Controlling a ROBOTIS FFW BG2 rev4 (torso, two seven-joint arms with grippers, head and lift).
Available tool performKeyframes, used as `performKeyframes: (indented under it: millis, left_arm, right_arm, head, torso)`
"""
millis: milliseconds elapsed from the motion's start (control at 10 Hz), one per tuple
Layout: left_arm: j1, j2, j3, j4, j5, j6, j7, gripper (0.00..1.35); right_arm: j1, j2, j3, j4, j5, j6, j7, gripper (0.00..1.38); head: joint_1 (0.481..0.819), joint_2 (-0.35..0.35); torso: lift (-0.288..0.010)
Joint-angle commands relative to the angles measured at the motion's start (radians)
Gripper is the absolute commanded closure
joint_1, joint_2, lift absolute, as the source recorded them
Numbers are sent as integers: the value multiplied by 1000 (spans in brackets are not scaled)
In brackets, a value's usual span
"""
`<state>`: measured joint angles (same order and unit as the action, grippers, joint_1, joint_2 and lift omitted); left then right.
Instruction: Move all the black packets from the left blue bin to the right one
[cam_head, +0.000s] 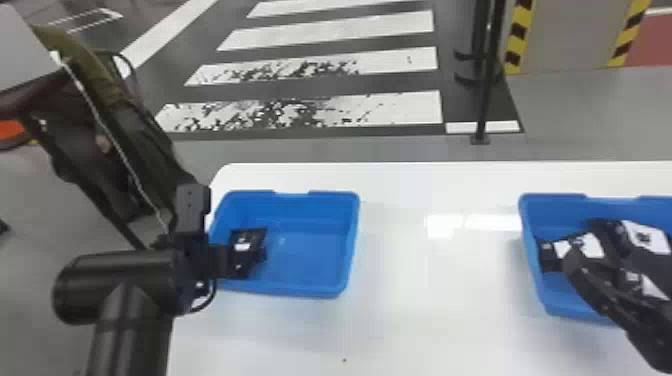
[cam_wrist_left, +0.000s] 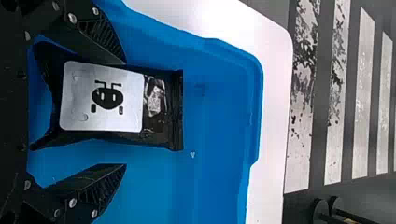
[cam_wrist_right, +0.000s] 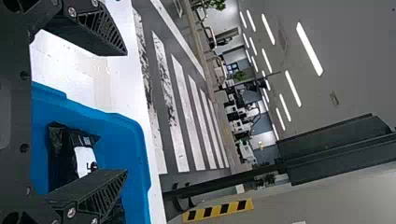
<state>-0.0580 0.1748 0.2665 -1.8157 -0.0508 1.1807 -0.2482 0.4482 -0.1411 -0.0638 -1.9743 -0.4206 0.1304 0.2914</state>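
Beyond the white surface (cam_head: 400, 325) with its rounded far-left corner, a grey floor (cam_head: 320, 150) meets a dark crossing with broad white stripes (cam_head: 340, 30), the near ones worn and blotched. A thin black post (cam_head: 485, 95) stands to the right, and farther right a grey panel (cam_head: 565, 35) edged with black-and-yellow bands (cam_head: 518, 37). The right wrist view shows rows of long lights (cam_wrist_right: 309, 49) on a grey ceiling (cam_wrist_right: 359, 46) and far-off greenery (cam_wrist_right: 240, 75).
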Motion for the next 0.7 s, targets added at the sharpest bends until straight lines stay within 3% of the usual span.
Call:
performKeyframes:
  millis: [0,100,200,400,600]
  left_arm:
    - [-35,5,-25,40,-5,27,-2,510]
    - [-38,5,-35,45,-15,32,-2,967]
    - [-35,5,-41,45,-19,32,-2,1227]
    - [-21,8,-49,25,-45,-5,-42,1208]
    - [53,6,-39,-102,-13,-22,-48,1208]
  right_arm:
    - [-4,0,0,5,-8,2,0,136]
    - [-4,0,0,7,-16,2,2,140]
    - [-2,0,0,7,-24,2,2,144]
    - [-2,0,-2,7,-32,2,2,150]
    - [-2,0,-2,5,-34,5,2,153]
  head:
    - [695,226]
    - [695,221]
    - [695,215]
    - [695,210]
    - [695,204]
  torso:
    - [-140]
    - [-140]
    - [-140]
    - [-140]
    - [-140]
